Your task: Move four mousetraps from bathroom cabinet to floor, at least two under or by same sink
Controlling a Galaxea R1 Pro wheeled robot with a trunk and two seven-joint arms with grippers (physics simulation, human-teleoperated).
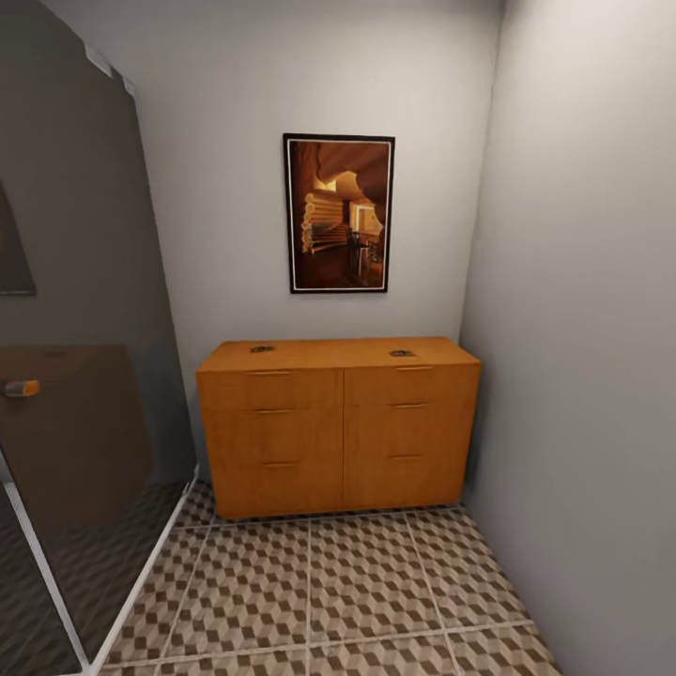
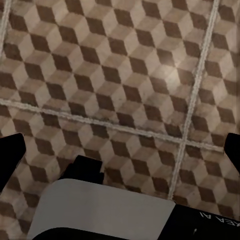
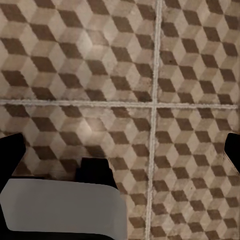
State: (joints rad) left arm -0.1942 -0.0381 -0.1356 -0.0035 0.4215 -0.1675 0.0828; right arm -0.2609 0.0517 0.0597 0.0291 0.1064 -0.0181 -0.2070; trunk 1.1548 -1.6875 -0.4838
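The bathroom floor (image 1: pixel 357 582) of brown, beige and cream cube-pattern tiles spreads out ahead of me. In the left wrist view my left gripper (image 2: pixel 120 155) hangs open above the tiles (image 2: pixel 125 75), its dark fingertips (image 2: pixel 11 157) wide apart with nothing between them. In the right wrist view my right gripper (image 3: pixel 120 150) is open over the tiles (image 3: pixel 100 60) in the same way, one black fingertip (image 3: pixel 11 152) at each side. The mousetraps and the cabinet are in view; the sink is out of view.
An orange wooden dresser (image 1: pixel 338 427) stands against the far wall, with two small dark items (image 1: pixel 262 349) on its top. A framed picture (image 1: pixel 339 213) hangs above it. A dark glass partition (image 1: pixel 84 376) lines the left, a grey wall (image 1: pixel 582 376) the right.
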